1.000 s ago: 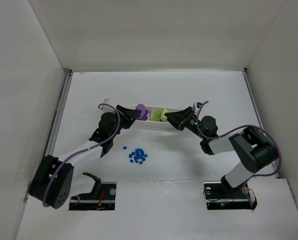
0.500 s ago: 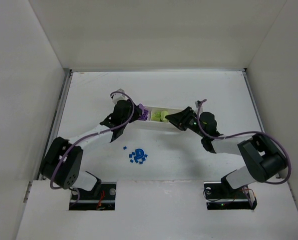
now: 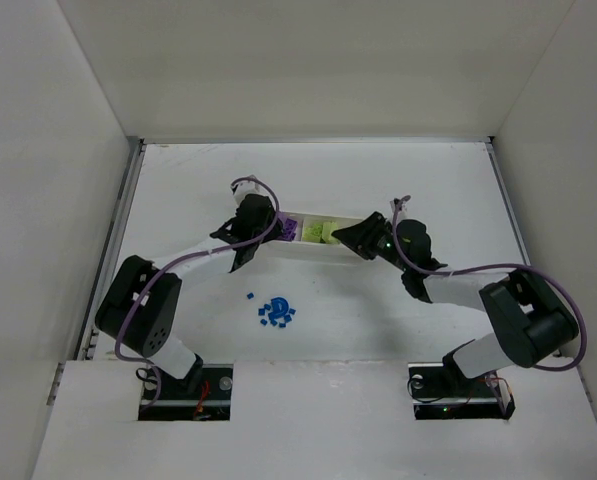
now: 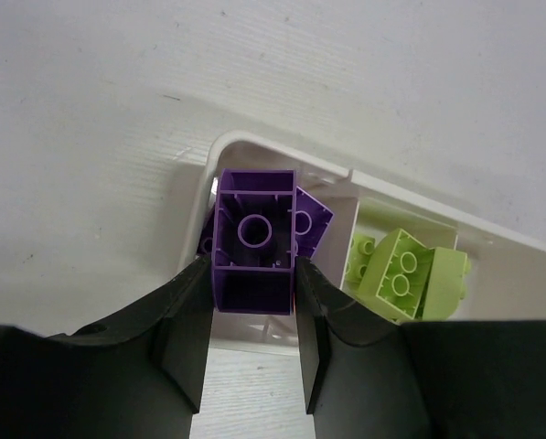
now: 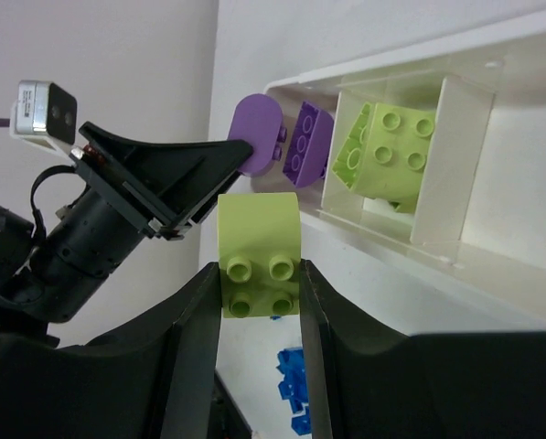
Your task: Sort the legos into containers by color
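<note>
**Two bricks in hand at the tray, blue bits not yet sorted**

Holding a purple brick (image 4: 254, 242) in the left gripper (image 4: 251, 306): jaws narrow, pads on two opposite side walls, hollow underside toward the wrist camera. Hanging it right above the left end compartment of the tray (image 4: 282, 151).

Holding a yellow-green brick (image 5: 259, 242) in the right gripper (image 5: 259, 302) the same way: jaws narrow, studs toward the camera. Sitting close beside the tray near the middle compartment; cannot tell whether above it or just short of the near wall.

Handling, as a judgement:
- Light, rigid, hard plastic. Smooth, so likely a bit slippery. Not fragile.
- Best pinched across the flat parallel side walls, centred. Avoid studs and the rounded end.
- Likely to bounce on a drop, so release low inside the compartment.
- Blue bits much tinier, probably awkward to pinch. Take from the edge of the heap, few at a time.

Containers:
- Left end: a second purple brick (image 4: 311, 219) lying tilted under the held one, possibly more hidden beneath.
- Middle: yellow-green pile (image 4: 405, 279), at least two pieces, touching.
- Right end: nothing seen in the part visible from the right wrist, rest hidden.
- Blue bits (image 3: 276, 311) in a loose cluster on the worktop (image 3: 398, 320), well apart from the tray on the near side, one stray just beside the heap.
</note>
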Action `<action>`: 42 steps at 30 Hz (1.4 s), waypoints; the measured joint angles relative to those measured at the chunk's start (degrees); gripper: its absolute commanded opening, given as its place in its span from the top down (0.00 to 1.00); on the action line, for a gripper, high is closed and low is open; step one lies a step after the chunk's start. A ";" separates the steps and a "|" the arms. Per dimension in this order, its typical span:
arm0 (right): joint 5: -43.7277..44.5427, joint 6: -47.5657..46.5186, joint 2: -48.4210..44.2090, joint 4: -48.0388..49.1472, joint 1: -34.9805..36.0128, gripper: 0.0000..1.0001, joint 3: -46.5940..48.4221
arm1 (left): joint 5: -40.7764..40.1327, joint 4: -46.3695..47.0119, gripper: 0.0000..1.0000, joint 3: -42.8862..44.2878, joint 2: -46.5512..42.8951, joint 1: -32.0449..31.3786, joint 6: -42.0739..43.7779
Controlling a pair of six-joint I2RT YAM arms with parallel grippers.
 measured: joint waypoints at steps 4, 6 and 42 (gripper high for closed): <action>3.32 -3.63 0.04 -5.66 1.20 0.69 3.65 | -1.16 -0.35 0.62 0.02 0.87 -0.20 1.05; 5.84 -6.45 0.15 -9.20 2.62 0.69 6.51 | -1.86 -0.55 0.57 0.00 0.87 -0.46 1.51; 34.53 -34.86 19.67 -48.11 15.69 0.53 41.03 | -4.92 -3.69 0.56 -21.49 -29.00 -0.57 1.16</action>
